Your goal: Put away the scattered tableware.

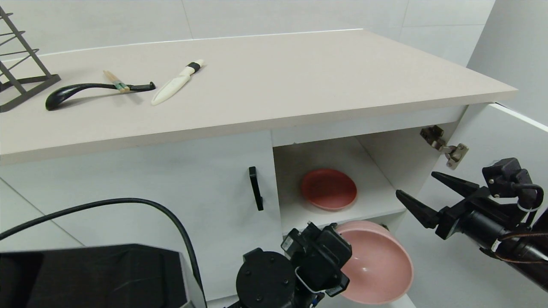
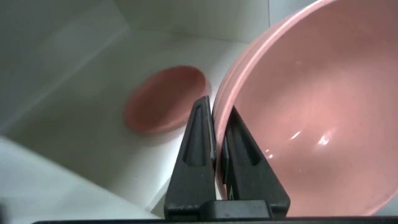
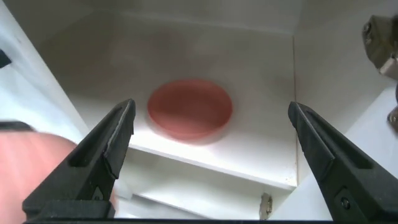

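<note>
My left hand (image 2: 214, 109) pinching pink bowl (image 2: 311, 106) by rim; shelf (image 1: 291, 205) with red plate (image 1: 329, 188) straight ahead; right hand (image 1: 415, 183) spread.

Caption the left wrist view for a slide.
The left gripper grips the pink bowl by its rim before the cabinet shelf holding a red plate.

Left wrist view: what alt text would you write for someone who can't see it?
The left gripper clamps the rim of a pink bowl between its two black fingers. Beyond it, a red plate lies on a white cabinet shelf.
</note>
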Controlling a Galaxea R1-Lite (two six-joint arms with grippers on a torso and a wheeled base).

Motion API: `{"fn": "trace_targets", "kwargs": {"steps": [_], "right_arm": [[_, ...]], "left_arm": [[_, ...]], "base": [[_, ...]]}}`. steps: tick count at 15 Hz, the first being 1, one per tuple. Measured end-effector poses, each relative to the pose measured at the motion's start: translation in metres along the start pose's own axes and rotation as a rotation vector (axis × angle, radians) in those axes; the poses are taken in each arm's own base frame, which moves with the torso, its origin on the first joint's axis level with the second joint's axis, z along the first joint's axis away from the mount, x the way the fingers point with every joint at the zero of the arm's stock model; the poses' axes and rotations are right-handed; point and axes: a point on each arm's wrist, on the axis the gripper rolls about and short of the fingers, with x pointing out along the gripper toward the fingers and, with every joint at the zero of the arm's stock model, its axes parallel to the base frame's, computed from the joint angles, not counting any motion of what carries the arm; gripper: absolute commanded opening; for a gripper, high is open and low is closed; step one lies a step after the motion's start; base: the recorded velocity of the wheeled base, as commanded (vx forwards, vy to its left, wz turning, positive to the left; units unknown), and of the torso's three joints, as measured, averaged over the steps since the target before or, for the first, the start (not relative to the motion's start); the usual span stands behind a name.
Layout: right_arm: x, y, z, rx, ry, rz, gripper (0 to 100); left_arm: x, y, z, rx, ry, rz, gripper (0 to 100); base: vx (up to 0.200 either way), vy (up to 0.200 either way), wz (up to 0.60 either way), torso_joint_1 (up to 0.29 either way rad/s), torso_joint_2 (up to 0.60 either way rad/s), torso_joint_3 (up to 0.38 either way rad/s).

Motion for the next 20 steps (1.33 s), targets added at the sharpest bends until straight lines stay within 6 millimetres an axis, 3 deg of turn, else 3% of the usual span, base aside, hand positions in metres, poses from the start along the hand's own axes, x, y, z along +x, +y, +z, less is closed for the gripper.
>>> {"fn": "trace_targets", "kwargs": {"steps": [5,10,20], "right_arm": [[0.002,-0.001,0.006,-0.079,-0.028,-0.003,100],[0.000,0.000,0.010,-0.082,-0.044,-0.002,100],[0.009,-0.004,0.000,-0.059,-0.009,-0.011,100]], "left_arm": [[0.035,-0.012,-0.007,-0.045,-0.004,0.147,0],[0.055,-0.018,-0.013,-0.095,-0.010,0.227,0],[0.085,-0.019,0.011,-0.249,-0.112,0.390,0]], "base": [[0.000,0.000,0.00,0.000,0.00,0.000],[0.000,0.000,0.00,0.000,0.00,0.000],[0.000,0.000,0.00,0.000,0.00,0.000]]}}
